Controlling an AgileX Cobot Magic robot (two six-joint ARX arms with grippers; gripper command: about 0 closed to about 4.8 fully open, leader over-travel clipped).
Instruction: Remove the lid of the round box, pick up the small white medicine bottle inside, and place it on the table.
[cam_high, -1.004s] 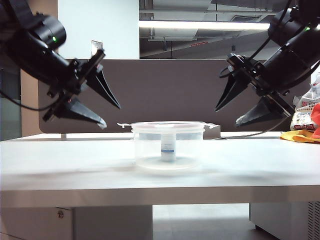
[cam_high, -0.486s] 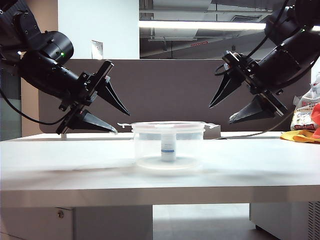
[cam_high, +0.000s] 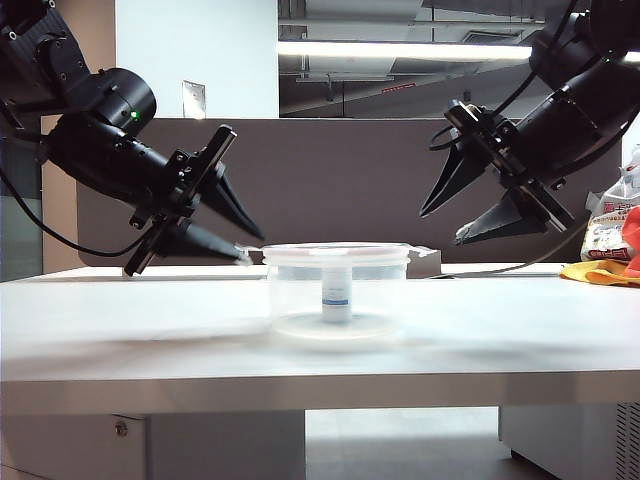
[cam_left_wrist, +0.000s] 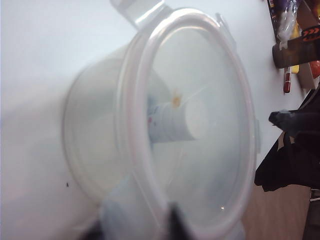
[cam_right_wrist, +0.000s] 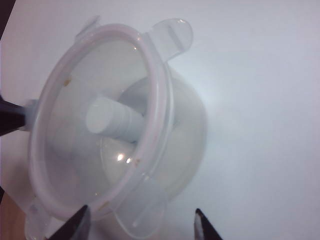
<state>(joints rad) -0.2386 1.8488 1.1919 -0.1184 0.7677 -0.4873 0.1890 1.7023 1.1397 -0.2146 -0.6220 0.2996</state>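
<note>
The round box (cam_high: 300, 295) stands mid-table (cam_high: 120, 330) with the lid (cam_high: 335, 251) on it. The small white medicine bottle (cam_high: 336, 291) stands upright inside. My left gripper (cam_high: 254, 248) is at the lid's left tab (cam_high: 243, 251), one finger above and one below, narrowed but with a gap showing. In the left wrist view its fingertips (cam_left_wrist: 173, 224) straddle the blurred lid (cam_left_wrist: 131, 140) edge, with the bottle (cam_left_wrist: 172, 125) behind. My right gripper (cam_high: 440, 228) hangs open above and right of the box. In the right wrist view, it (cam_right_wrist: 141, 211) is just short of the lid (cam_right_wrist: 159, 95) and bottle (cam_right_wrist: 112, 120).
A dark brown partition panel (cam_high: 340, 180) runs behind the table. A yellow cloth (cam_high: 600, 272) and food packets (cam_high: 612, 225) lie at the far right. The table's thick front edge (cam_high: 320, 385) faces the camera. The right arm (cam_left_wrist: 292, 150) shows dark beyond the box in the left wrist view.
My left gripper has come down and forward to the lid's left tab, and its jaws have narrowed a lot. The right gripper has narrowed slightly and barely moved.
</note>
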